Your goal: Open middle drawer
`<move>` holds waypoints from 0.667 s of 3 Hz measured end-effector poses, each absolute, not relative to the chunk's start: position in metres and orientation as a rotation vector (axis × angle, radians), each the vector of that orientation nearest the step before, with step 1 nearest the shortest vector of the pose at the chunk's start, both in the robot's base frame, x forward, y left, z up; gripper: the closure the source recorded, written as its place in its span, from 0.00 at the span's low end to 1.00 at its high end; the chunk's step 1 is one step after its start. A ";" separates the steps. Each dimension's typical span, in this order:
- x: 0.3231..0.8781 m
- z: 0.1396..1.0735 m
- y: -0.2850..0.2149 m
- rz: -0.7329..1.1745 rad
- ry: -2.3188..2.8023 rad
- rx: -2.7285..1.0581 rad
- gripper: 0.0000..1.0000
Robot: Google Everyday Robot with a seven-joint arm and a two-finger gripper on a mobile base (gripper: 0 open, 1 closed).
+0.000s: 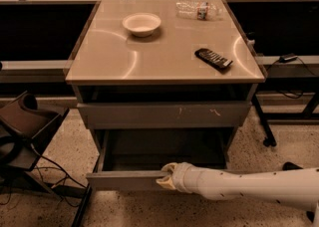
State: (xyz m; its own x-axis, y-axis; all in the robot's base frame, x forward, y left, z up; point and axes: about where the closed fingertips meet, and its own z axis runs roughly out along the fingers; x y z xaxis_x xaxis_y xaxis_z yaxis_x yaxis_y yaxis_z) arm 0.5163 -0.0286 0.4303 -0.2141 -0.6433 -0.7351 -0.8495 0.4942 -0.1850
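One pincer (166, 177) is down low in front of the cabinet, pinching the front of the middle drawer (124, 180). That drawer sticks out, under the scratched drawer front (159, 115). Up on the tabletop (164, 64) sit a bowl (142, 23), a bottle (198, 9) and a remote (213, 58).

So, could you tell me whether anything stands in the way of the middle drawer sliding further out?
Nothing visible does. The gripper is at the front edge of the middle drawer, which stands pulled out, with only floor ahead of it.
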 end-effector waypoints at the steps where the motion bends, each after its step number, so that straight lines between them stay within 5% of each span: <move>1: 0.493 0.423 -0.028 0.337 1.933 -1.224 1.00; 2: 0.494 0.429 -0.027 0.338 1.930 -1.224 1.00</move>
